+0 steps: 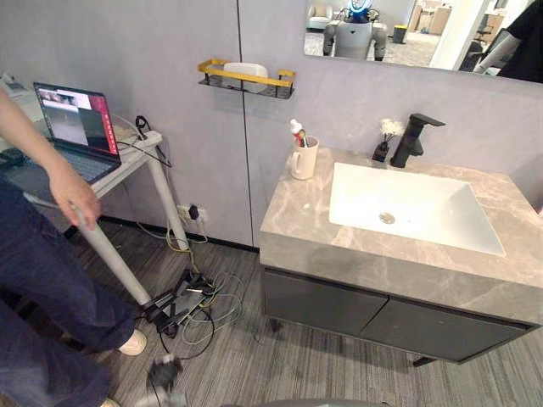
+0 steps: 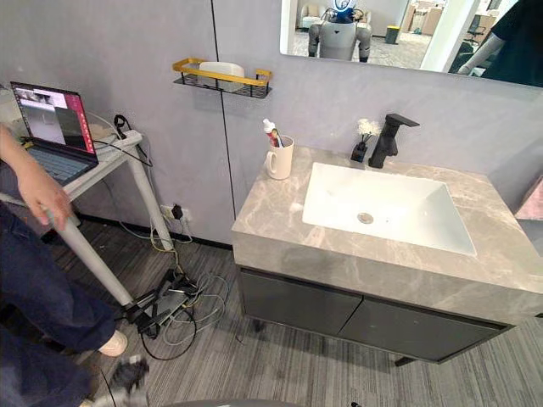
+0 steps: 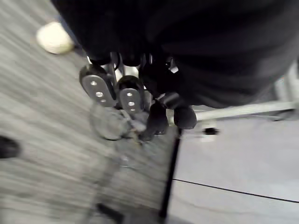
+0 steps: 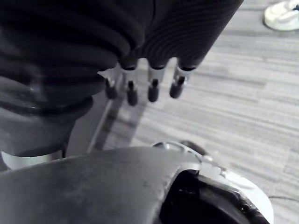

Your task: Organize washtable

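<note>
- The washtable's marble worktop (image 1: 297, 212) sits right of centre in the head views, with a white basin (image 1: 424, 203) sunk into it and dark cabinet doors (image 1: 331, 305) below.
- On the worktop's back left corner stands a white mug (image 1: 303, 158) holding a toothpaste tube (image 1: 296, 131); whatever else is in the mug is too small for you to make out.
- Behind the basin you have a black faucet (image 1: 411, 140), and a small dark bottle (image 1: 382, 153) with a white sprig just beside it.
- On the wall at upper centre hangs a black shelf (image 1: 246, 82) with a gold rail; the white thing (image 1: 246, 69) on it is half hidden by that rail.
- A person (image 1: 42, 254) fills the left edge and is cut off by it, one hand (image 1: 75, 197) hanging near a side table (image 1: 119, 263) that carries an open laptop (image 1: 76, 127).
- Cables (image 1: 191, 305) lie tangled on the floor between that table and the cabinet.
- A pink thing (image 2: 533, 199) is cut by the right edge; you cannot tell what it is.
- Your right robot hand (image 4: 132, 91) hangs over the floor, fingers straight and side by side, holding nothing.
- Your left robot hand (image 3: 131, 98) hangs low over the floor; it is blurred, but nearly closed.
</note>
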{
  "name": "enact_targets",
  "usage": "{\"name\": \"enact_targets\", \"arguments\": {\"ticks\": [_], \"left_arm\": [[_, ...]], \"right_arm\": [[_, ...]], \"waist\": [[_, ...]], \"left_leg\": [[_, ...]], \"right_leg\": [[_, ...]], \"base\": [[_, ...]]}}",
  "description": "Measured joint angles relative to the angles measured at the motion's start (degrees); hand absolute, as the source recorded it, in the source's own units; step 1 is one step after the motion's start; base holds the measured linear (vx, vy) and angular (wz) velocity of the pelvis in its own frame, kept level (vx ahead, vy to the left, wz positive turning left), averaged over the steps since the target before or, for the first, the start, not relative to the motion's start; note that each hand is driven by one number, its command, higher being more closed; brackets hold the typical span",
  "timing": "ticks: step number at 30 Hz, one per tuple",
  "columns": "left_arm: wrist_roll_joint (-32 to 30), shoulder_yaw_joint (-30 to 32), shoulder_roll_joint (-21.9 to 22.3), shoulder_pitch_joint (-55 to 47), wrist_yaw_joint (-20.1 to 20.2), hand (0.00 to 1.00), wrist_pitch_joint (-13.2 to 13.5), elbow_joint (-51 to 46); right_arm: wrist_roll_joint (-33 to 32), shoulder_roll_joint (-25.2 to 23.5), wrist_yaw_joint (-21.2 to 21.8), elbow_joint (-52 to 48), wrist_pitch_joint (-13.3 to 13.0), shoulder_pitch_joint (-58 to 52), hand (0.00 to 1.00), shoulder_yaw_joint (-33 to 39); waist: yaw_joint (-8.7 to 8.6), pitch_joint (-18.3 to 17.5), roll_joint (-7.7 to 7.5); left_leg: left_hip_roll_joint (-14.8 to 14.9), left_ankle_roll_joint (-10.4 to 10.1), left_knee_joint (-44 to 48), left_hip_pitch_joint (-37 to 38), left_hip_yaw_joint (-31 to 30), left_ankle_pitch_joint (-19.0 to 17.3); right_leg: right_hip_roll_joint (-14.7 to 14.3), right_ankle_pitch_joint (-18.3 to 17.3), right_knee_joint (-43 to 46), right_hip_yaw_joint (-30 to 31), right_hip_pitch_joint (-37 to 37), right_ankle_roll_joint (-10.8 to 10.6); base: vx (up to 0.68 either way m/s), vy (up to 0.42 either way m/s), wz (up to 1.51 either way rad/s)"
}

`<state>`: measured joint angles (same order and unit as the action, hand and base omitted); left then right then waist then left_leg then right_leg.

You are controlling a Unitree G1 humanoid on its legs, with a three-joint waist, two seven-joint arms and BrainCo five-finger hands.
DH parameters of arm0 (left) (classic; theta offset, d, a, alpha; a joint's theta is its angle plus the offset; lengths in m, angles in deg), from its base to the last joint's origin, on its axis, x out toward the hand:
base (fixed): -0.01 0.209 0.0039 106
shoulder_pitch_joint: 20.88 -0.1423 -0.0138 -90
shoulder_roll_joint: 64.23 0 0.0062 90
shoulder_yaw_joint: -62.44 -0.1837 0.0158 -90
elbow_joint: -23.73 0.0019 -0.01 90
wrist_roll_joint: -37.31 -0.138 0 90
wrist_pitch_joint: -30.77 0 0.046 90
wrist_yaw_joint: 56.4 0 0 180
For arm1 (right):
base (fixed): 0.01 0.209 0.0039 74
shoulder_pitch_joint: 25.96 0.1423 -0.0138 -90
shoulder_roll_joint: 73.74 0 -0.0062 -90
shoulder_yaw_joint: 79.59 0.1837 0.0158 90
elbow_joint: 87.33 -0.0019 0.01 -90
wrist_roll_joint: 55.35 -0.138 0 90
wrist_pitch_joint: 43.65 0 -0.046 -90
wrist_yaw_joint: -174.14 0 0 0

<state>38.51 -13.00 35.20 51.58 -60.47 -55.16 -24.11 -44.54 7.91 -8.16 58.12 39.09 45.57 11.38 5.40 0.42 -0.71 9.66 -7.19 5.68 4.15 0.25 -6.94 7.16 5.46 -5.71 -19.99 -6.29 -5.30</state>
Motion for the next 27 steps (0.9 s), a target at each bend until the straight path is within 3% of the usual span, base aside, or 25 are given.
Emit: {"name": "enact_targets", "arguments": {"ticks": [3, 4, 11, 27], "left_arm": [[-4.9, 3.8, 1.6, -0.1, -1.3, 1.00, -1.3, 11.0], [-5.7, 4.8, 2.0, -0.2, -1.8, 0.00, -1.7, 12.7], [-6.4, 6.3, 4.9, -0.1, -2.3, 0.00, -2.3, 14.6], [-6.2, 3.0, 4.9, 2.2, -2.5, 0.00, -2.1, 14.3]], "right_arm": [[0.7, -0.2, -0.3, 1.2, -0.1, 0.4, 0.00, 1.3], [0.8, -0.4, -0.5, 1.8, -0.1, 0.6, 0.00, 1.6], [0.8, -0.5, -1.3, 3.7, -0.2, 1.4, 0.00, 3.5], [0.4, 0.6, -1.4, 4.9, -0.3, 3.9, 0.00, 1.2]], "waist": [[-0.48, -0.1, 0.23], [-0.45, -0.2, 0.28], [-1.59, -0.3, 1.14], [-1.51, 1.9, 1.92]], "left_leg": [[0.0, -0.2, -0.9, 2.3, 0.2, 0.1], [0.0, -0.2, -1.1, 2.7, 0.1, 0.0], [-0.1, -0.1, -1.6, 2.6, -1.1, 0.2], [0.2, 0.0, 2.7, -2.2, -3.7, -1.0]], "right_leg": [[0.0, -0.2, 0.0, 0.1, -1.5, 0.0], [0.0, -0.4, 0.0, 0.0, -1.8, -0.1], [0.1, -1.2, 0.1, -0.9, -2.0, -0.6], [-0.1, -2.5, 2.3, -2.9, -0.3, -0.4]], "base": [[0.04, 0.021, -0.01], [0.02, 0.024, 0.08], [0.02, 0.014, 0.06], [-0.01, 0.008, 0.08]]}}
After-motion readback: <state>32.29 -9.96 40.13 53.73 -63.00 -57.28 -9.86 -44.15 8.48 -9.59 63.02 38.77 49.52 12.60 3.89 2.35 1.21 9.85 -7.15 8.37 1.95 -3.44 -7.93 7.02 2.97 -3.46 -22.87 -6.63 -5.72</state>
